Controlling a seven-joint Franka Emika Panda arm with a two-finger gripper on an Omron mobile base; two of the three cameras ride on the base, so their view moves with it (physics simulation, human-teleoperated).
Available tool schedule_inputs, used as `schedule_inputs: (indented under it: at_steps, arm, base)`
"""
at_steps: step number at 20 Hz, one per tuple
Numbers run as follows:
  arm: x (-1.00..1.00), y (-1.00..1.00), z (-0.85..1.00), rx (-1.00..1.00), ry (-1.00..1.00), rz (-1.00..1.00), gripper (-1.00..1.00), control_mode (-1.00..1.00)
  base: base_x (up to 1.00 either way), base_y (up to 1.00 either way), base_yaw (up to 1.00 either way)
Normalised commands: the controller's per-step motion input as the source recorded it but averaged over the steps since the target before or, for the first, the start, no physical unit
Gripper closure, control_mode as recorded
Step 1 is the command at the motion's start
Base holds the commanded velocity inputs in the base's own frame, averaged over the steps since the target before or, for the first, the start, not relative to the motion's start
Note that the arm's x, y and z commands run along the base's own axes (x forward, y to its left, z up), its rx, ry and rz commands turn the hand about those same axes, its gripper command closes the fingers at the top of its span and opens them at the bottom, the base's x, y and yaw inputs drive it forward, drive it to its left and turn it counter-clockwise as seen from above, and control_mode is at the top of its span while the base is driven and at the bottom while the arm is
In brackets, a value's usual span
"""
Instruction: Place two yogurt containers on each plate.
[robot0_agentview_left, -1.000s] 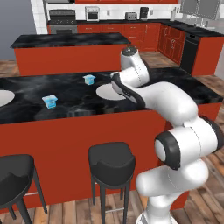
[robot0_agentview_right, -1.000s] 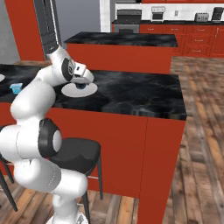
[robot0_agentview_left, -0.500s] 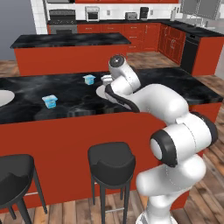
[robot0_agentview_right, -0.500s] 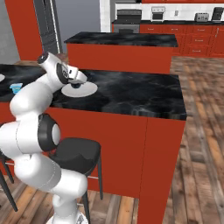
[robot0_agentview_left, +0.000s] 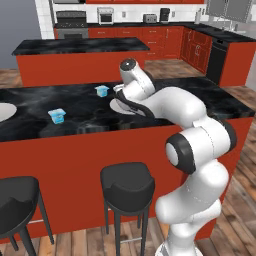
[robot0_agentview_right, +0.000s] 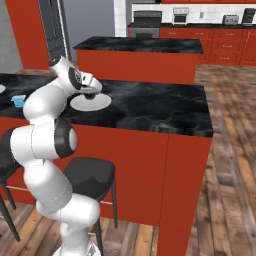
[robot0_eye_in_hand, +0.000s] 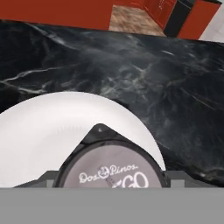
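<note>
Swinging left since a second ago, the fingers (robot0_eye_in_hand: 109, 177) held a yogurt tub (robot0_eye_in_hand: 111, 168) over the plate (robot0_eye_in_hand: 43, 131); letting go off-centre could roll it onto the bench (robot0_agentview_left: 75, 107).

yogurt container lid (robot0_eye_in_hand: 111, 168) | reads "Dos Pinos", then partly "GO"

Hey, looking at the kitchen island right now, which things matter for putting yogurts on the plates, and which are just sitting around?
Part of the job:
yogurt tub in the gripper, above the near plate
two loose yogurt tubs on the counter
second plate at the counter's left edge

Just there:
bar stools
stove at the back
</note>
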Motion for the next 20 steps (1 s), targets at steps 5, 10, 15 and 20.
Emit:
schedule_inputs:
  at_steps: [5,10,15,20]
  arm:
    - [0.11,0.0,-0.18,-0.05,0.02,0.0,1.0,-1.0]
    - [0.1,0.0,-0.28,-0.05,0.01,0.0,1.0,-1.0]
    - [0.0,0.0,-0.25,-0.03,0.0,0.0,1.0,-1.0]
    - [0.0,0.0,-0.17,-0.02,0.0,0.0,1.0,-1.0]
  base:
    - [0.0,0.0,0.0]
    - [0.0,0.0,0.0]
    - [0.0,0.0,0.0]
    - [0.0,0.0,0.0]
